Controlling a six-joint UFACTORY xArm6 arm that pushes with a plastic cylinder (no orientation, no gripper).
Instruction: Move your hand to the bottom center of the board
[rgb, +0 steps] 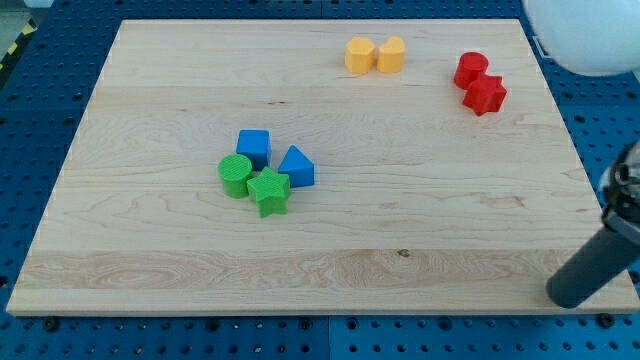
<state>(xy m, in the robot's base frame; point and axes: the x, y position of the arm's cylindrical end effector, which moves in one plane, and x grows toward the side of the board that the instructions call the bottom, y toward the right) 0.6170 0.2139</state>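
My tip (566, 292) is the lower end of a dark rod at the view's bottom right, near the right edge of the wooden board (400, 260). It is far from every block. A blue cube (254, 147), a blue triangle (297, 166), a green cylinder (235, 175) and a green star (269, 191) cluster left of centre. A yellow hexagon (360, 55) and a yellow heart (391, 54) sit side by side at the view's top. A red cylinder (470, 70) and a red star (485, 94) sit at the top right.
A white rounded part of the arm (585, 35) covers the view's top right corner. A blue perforated table (30, 120) surrounds the board.
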